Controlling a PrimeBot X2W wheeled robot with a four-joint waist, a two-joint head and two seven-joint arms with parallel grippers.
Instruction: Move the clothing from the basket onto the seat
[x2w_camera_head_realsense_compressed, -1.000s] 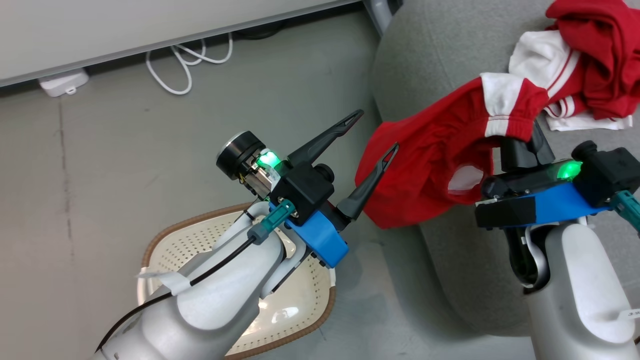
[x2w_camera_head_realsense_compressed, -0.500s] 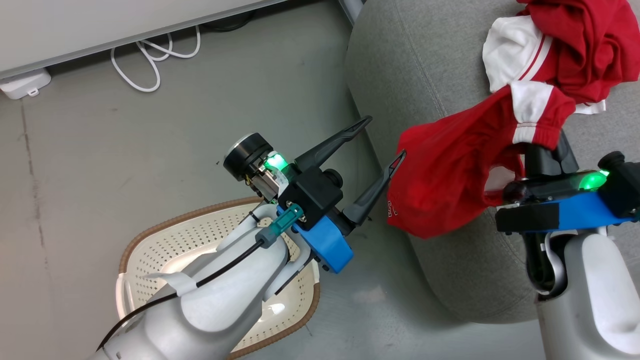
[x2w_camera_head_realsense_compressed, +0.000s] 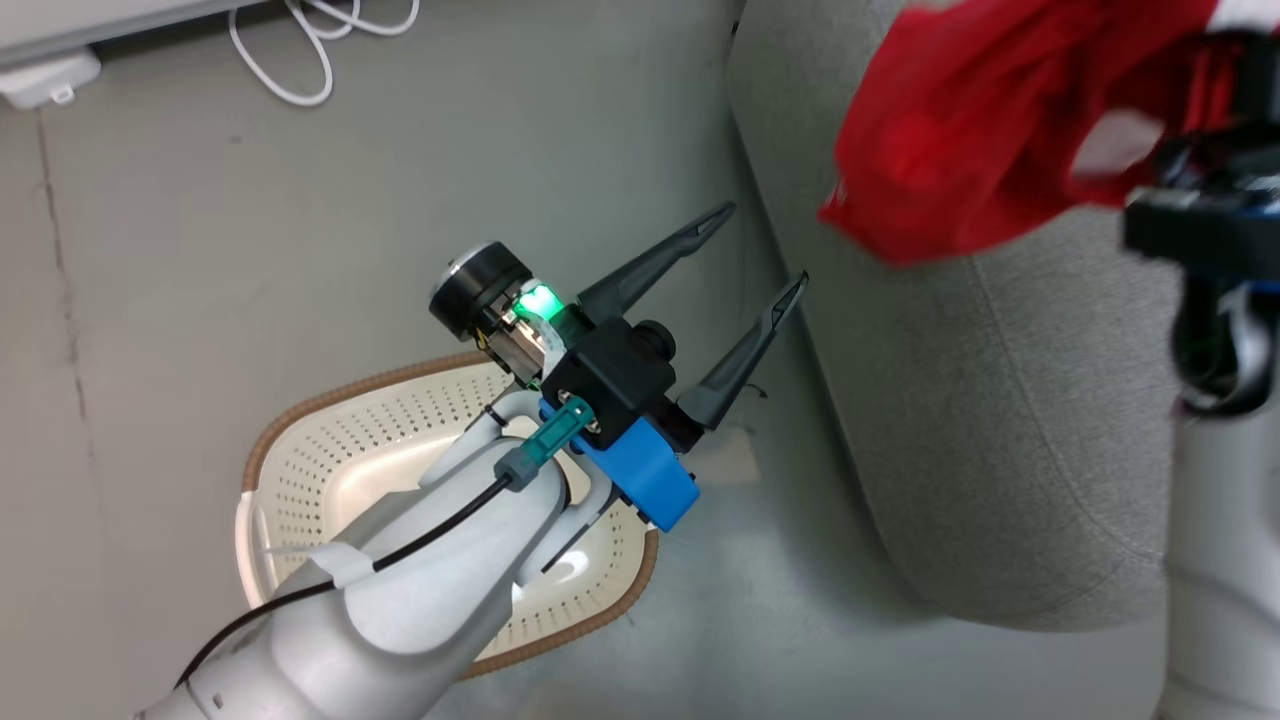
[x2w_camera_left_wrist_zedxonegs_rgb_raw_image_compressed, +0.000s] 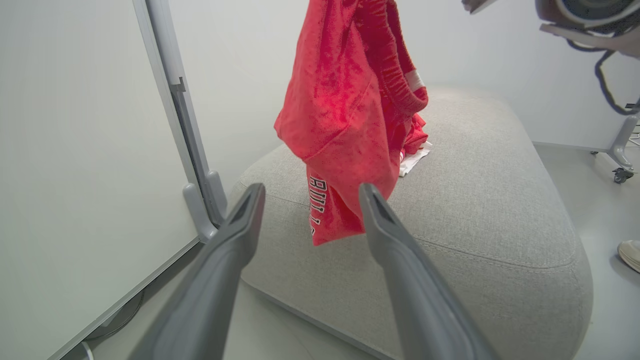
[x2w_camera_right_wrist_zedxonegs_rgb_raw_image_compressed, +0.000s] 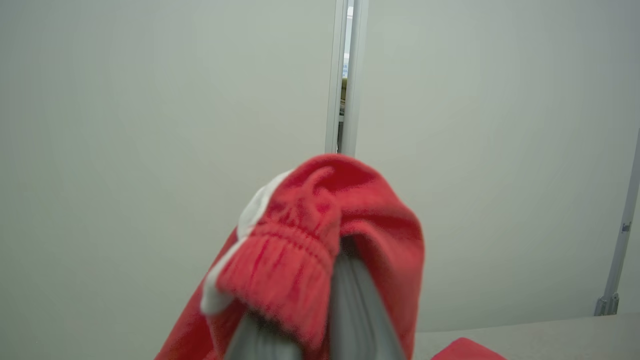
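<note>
My right gripper (x2w_camera_right_wrist_zedxonegs_rgb_raw_image_compressed: 330, 300) is pinched tight on the elastic cuff of the clothing (x2w_camera_left_wrist_zedxonegs_rgb_raw_image_compressed: 340, 115), so the red piece hangs long-ways straight down, lettered hem pointing at the seat (x2w_camera_left_wrist_zedxonegs_rgb_raw_image_compressed: 475, 210) near its front edge. Can't tell if it touches. My left gripper (x2w_camera_head_realsense_compressed: 762, 245) is spread wide and holding nothing, between the basket (x2w_camera_head_realsense_compressed: 300, 415) and the seat.

White looped cable (x2w_camera_head_realsense_compressed: 300, 101) and white box (x2w_camera_head_realsense_compressed: 50, 78) on grey floor (x2w_camera_head_realsense_compressed: 300, 230)
</note>
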